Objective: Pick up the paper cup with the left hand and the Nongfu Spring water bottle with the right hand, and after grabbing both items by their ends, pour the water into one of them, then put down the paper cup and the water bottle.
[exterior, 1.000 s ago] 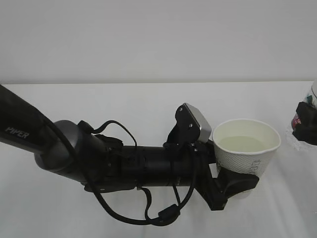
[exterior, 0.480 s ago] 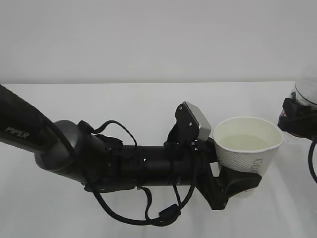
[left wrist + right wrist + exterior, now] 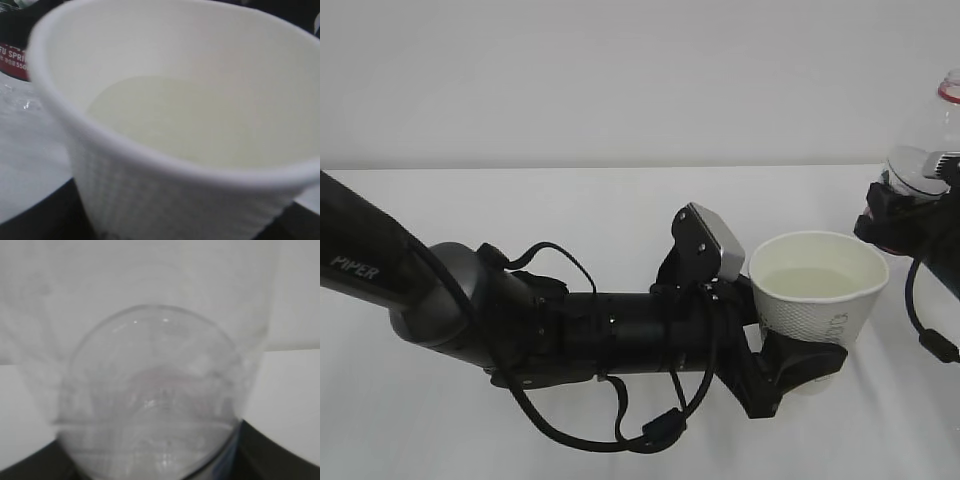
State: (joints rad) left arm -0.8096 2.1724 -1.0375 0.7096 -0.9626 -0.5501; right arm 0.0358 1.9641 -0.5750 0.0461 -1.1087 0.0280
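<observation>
Since the earlier frame our right hand [image 3: 910, 215] has moved the Nongfu Spring water bottle [image 3: 930, 140] left, upright, fingers clamped low; our left hand [image 3: 790, 365] clamps the filled paper cup [image 3: 817, 300], above the table [image 3: 570, 210].

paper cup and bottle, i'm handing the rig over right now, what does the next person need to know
Left gripper: shut on the paper cup, held upright above the table, water inside.
Right gripper: holds the Nongfu Spring water bottle at the right edge, neck up.
Done: both picked up; water is in the cup.
Left: set cup and bottle down.
</observation>
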